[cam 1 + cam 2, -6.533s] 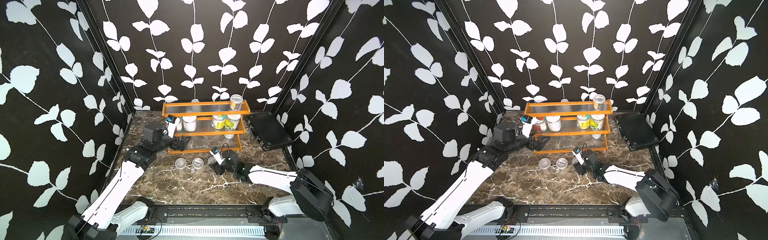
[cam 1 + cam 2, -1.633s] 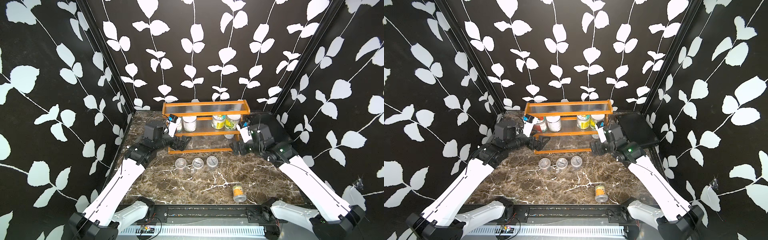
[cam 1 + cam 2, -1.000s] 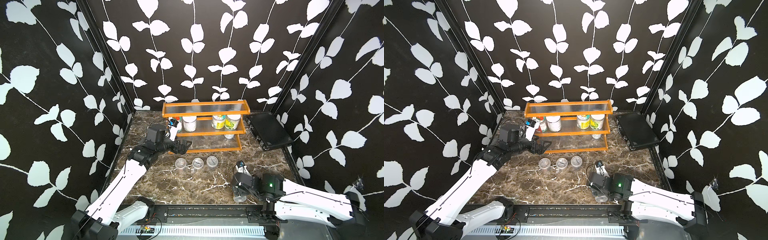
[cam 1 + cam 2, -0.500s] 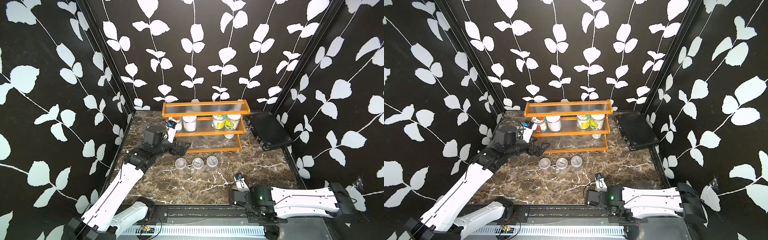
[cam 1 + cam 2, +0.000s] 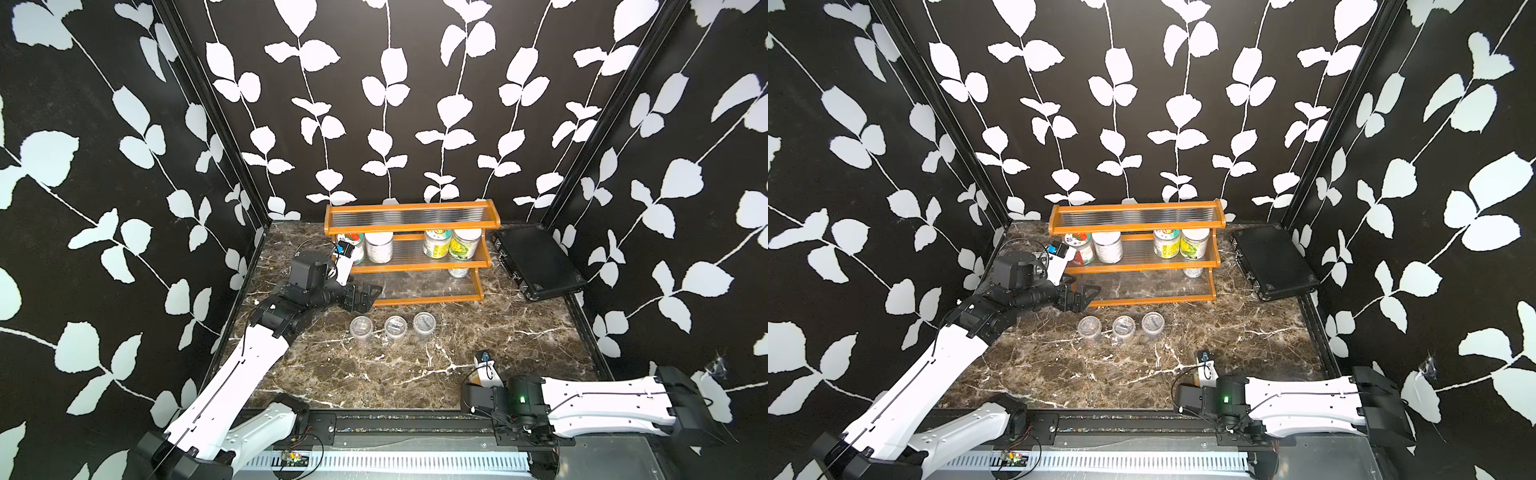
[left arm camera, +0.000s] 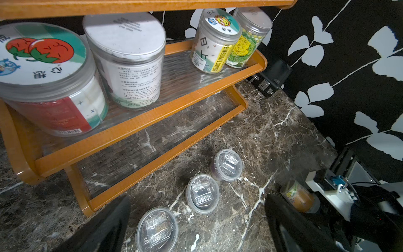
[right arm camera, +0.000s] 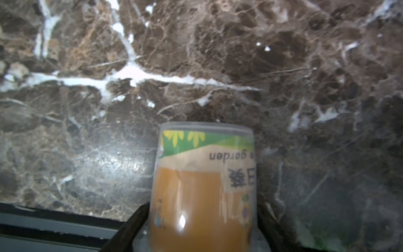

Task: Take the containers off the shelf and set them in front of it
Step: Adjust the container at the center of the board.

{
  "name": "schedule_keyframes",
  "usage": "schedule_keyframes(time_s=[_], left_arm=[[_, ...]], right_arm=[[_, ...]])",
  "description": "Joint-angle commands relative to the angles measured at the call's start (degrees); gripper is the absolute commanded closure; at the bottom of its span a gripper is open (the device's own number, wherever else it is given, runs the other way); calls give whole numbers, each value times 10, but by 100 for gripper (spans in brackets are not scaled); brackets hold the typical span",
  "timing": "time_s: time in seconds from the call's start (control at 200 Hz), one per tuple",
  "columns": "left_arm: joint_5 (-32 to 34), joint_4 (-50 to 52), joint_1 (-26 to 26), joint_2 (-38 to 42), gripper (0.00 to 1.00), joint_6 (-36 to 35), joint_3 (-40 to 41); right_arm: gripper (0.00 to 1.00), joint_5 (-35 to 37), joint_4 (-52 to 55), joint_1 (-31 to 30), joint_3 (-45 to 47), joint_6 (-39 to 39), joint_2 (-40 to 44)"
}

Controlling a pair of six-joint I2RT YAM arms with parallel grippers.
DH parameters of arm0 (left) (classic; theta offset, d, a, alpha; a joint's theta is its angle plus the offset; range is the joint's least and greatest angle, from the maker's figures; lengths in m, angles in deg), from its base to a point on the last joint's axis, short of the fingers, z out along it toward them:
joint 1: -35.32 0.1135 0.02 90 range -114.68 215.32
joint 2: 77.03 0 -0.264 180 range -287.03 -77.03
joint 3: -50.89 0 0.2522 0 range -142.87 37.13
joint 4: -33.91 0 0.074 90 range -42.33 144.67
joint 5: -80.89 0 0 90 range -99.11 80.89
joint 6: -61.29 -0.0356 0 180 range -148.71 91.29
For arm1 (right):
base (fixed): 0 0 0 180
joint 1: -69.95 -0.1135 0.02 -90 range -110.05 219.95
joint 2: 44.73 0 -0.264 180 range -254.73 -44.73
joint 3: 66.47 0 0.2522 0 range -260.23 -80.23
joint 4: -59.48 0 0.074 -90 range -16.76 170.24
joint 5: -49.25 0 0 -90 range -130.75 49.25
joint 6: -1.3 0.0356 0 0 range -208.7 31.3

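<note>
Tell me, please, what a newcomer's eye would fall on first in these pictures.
First, the black walls with bold white leaf vines on three sides. Next, the orange shelf at the back of the marble table, with four labelled jars on its middle tier and three clear cups lined up in front. At the near edge, the right gripper has a labelled can between its fingers.

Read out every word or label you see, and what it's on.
"SUNFLOWER": yellow strip on the clear cartoon-lidded jar.
"garden", "日葵": upside down on the orange-and-green labelled can.
Tomato-lidded jar and white-lidded jar: print too small or blurred.
</note>
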Motion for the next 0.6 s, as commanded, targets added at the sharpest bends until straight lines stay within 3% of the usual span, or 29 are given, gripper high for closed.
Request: schedule_keyframes(time_s=[0.0, 0.125, 0.295, 0.435, 0.595], left_arm=[[-6, -9, -12, -1, 1, -20, -8], [-5, -12, -34, -2, 1, -52, -13], [8, 10, -104, -6, 1, -156, -23], [62, 51, -197, -15, 1, -301, -29], [109, 72, -264, -41, 1, -446, -46]], right_arm=[[42, 32, 48, 18, -29, -17, 18], [47, 31, 69, 59, -41, -56, 62], [50, 4, 108, 127, -103, -166, 94], [51, -69, 126, 235, -178, -316, 87], [49, -187, 153, 353, -283, -485, 25]])
